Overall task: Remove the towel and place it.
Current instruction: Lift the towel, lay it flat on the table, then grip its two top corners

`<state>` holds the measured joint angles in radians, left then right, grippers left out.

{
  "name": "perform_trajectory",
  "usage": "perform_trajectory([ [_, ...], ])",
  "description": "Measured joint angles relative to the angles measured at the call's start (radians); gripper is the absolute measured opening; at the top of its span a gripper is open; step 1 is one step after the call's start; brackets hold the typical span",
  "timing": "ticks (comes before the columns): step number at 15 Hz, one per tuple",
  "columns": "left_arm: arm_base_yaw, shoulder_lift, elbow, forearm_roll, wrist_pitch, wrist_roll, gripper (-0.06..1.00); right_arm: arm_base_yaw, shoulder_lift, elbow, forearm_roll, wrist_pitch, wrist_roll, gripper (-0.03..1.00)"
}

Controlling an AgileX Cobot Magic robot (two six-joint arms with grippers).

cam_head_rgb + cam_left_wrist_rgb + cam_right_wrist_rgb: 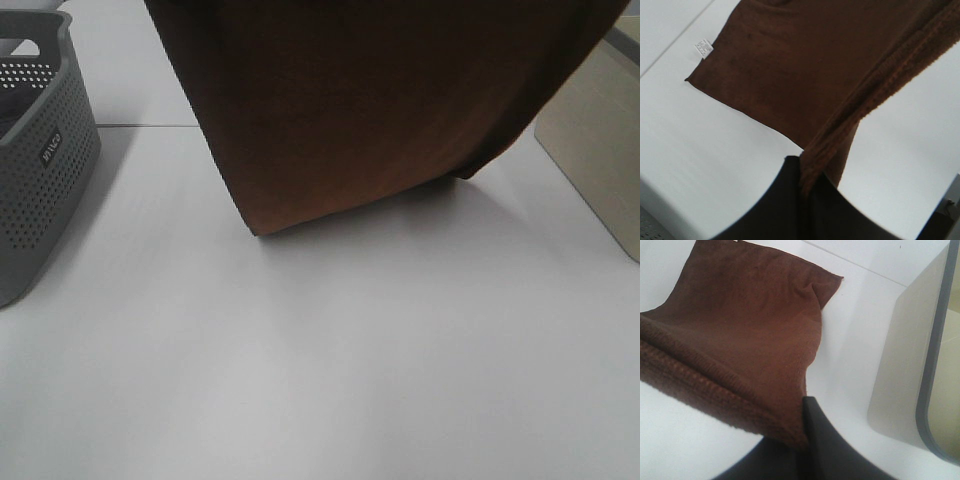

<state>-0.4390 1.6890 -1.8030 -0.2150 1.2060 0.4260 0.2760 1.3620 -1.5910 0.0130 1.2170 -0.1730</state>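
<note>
Item 1, nearest the high camera: worktop (320,380), white, bare across the front. Item 2: towel (380,100), dark brown terry, hung as a broad sheet over the middle of the worktop. Its lower edge is down at the surface, and its shadow lies right against that edge. Whether the edge touches or hangs just clear cannot be told from the high view. Item 3: grey basket (40,170), perforated, stood at the left edge of the worktop, well apart from the towel. Item 4: beige container (600,160) with a grey rim, set at the right, near the towel's right side but not touching it. Item 5: left pincer (802,185), jaws together and clamped on a bunched upper edge of the towel. Beyond it the cloth falls away to a far corner marked by a white tag (703,48), which is laid on or just over the worktop. Item 6: right pincer (805,440), likewise clamped on the towel's thick hem, with the cloth stretched away to its own far corner. The two-cornered hold is judged to keep the towel spread flat and untwisted, so that it can be laid down without bunching. The placing is judged not yet done.
</note>
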Motion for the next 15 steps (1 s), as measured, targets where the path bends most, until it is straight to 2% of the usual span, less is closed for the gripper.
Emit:
perform_trajectory([
  [7,-0.005,-0.139,0.251,-0.058,-0.006,-0.001,0.00,0.000,-0.216,0.366,0.075,-0.020,0.028,0.01],
  [10,-0.011,-0.191,0.384,-0.116,-0.007,-0.002,0.00,0.000,-0.277,0.474,0.110,-0.021,0.028,0.01],
  [15,-0.169,-0.198,0.585,-0.087,-0.005,-0.015,0.00,-0.001,-0.298,0.634,0.120,-0.005,0.019,0.01],
])
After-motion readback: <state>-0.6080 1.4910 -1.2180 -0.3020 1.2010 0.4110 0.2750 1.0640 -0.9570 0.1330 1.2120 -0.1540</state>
